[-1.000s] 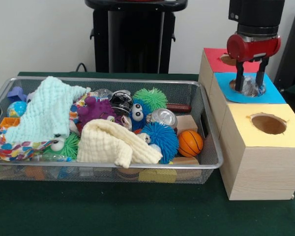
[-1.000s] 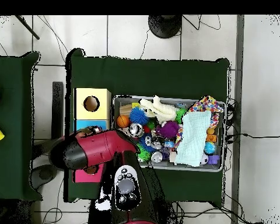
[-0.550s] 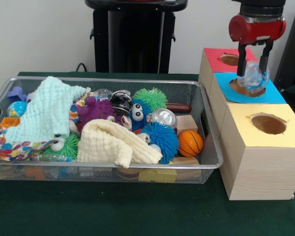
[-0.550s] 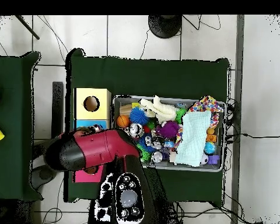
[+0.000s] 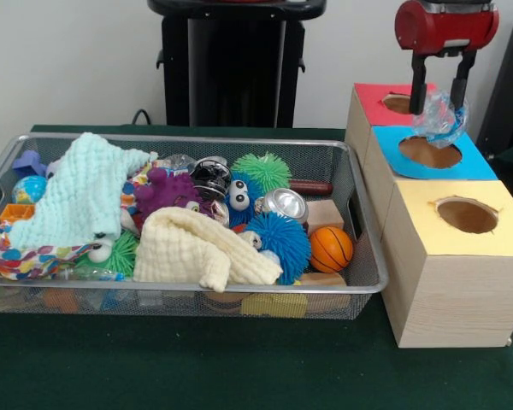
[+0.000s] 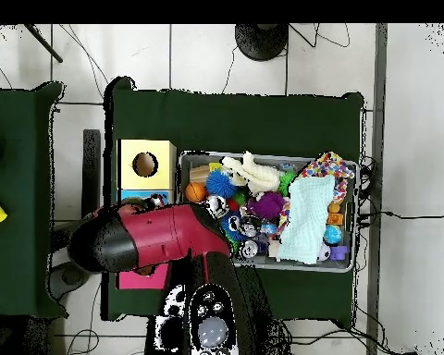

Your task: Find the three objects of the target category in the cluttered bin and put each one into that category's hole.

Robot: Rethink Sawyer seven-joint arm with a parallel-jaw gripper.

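Observation:
My gripper (image 5: 438,102) hangs above the blue box's hole (image 5: 429,152), open, with a crumpled clear plastic bottle (image 5: 441,116) that dangles between the fingers, clear of the hole. The three boxes stand in a row: red (image 5: 385,104) farthest from the camera, blue in the middle, yellow (image 5: 466,215) nearest. In the overhead view the red arm (image 6: 138,242) covers the red and blue boxes; only the yellow box (image 6: 144,165) shows fully. The wire bin (image 5: 359,286) holds the clutter: a crushed silver can (image 5: 285,203), a clear bottle (image 5: 178,161) at the back.
In the bin lie a mint cloth (image 5: 77,192), a cream cloth (image 5: 197,248), a purple toy (image 5: 167,190), blue spiky balls (image 5: 280,242), a green spiky ball (image 5: 262,171), a small basketball (image 5: 330,248) and wooden blocks (image 5: 325,213). Green table cloth (image 5: 239,367) lies in front.
The gripper has risen from the blue hole. The clear plastic bottle came up with it and now hangs above the hole instead of inside it.

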